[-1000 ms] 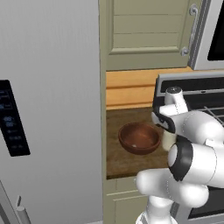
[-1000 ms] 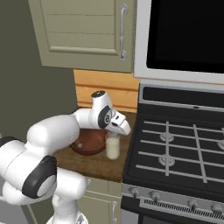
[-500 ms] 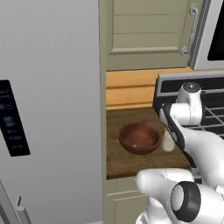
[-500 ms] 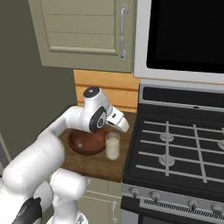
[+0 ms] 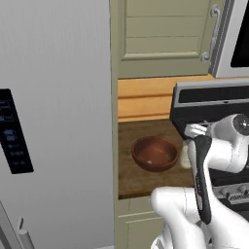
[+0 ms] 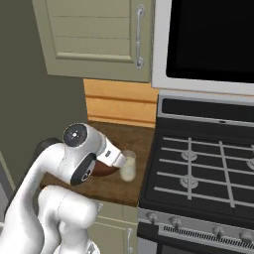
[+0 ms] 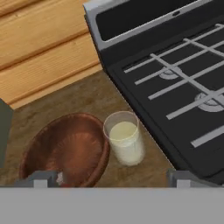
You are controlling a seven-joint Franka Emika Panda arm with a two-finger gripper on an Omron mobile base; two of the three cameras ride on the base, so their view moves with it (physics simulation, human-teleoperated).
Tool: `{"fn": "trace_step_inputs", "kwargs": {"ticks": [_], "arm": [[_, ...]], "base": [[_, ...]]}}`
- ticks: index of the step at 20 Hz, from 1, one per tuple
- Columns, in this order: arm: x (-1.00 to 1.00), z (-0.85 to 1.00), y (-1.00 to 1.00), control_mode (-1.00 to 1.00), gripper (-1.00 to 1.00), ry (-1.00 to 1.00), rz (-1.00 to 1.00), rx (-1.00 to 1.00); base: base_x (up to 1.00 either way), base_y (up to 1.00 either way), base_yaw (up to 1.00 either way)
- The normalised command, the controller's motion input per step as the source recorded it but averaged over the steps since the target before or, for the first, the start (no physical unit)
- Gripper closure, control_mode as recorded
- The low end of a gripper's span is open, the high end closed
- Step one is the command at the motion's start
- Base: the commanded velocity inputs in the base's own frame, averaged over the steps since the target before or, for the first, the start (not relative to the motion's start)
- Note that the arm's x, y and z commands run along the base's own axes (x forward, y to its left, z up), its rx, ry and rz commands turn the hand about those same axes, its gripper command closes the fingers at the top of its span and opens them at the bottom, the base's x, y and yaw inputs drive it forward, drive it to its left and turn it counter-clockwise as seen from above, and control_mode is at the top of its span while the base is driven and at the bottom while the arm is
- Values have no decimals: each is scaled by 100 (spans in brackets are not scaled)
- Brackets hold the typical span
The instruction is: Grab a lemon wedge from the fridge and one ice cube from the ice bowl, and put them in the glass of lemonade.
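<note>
Wooden counter [image 5: 146, 180] sits between the fridge [image 5: 53, 121] and the stove [image 5: 214, 104] in the left base view, bearing the ice bowl [image 5: 155, 152]. From the right base view, the glass of lemonade [image 6: 128, 165] stands beside the stove's edge. Seen from the hand, the gripper [image 7: 109, 178] is spread wide above bowl and glass, holding nothing; a pale ice cube [image 7: 60, 177] lies in the bowl.

We see our arm rising from the lower right of the left base view and the lower left of the right base view — bent at the elbow, wrist turned downward. In the hand view our gripper [image 7: 111, 178] stands wide apart — one fingertip low left, one low right, nothing between them.
</note>
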Motion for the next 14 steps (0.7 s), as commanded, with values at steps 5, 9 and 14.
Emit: {"fn": "trace_step_inputs", "kwargs": {"ticks": [5,9,14], "arm": [[-69,45,21,-100,-100,37,4,-27],[0,0,14,-100,-100,24,0,-16],[-40,-11,-1,100,-100,2,1,0]], "base": [[0,0,0],[0,0,0],[-40,0,1]]}}
